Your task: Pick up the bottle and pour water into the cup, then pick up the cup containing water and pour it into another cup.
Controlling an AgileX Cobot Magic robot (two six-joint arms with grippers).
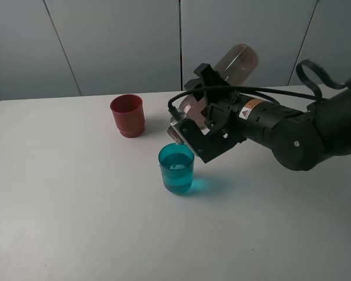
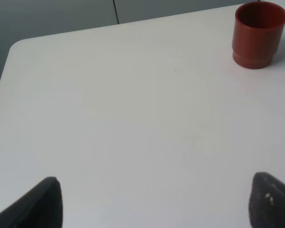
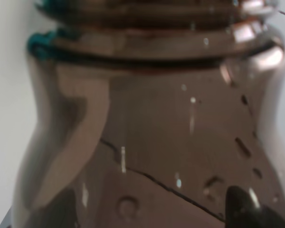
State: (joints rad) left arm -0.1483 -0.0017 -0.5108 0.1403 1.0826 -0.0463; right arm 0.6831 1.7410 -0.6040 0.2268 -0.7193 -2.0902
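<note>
Exterior high: clamped tight on the bottle (image 1: 238,61) with the right gripper (image 1: 206,117), long axis tipped mouth-down, neck just above the rim of the cup (image 1: 176,170) below and ahead of the jaws, another cup (image 1: 127,115) beyond, left gripper (image 2: 156,204) spread, well away.

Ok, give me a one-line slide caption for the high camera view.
Right fingers tilt the smoky bottle mouth-down over the teal cup on the white table, red cup upright farther back.

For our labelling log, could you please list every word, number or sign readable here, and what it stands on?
On the right arm, a sticker: warning triangle; print too small to read.
No text visible on the bottle, red cup or teal cup.
</note>
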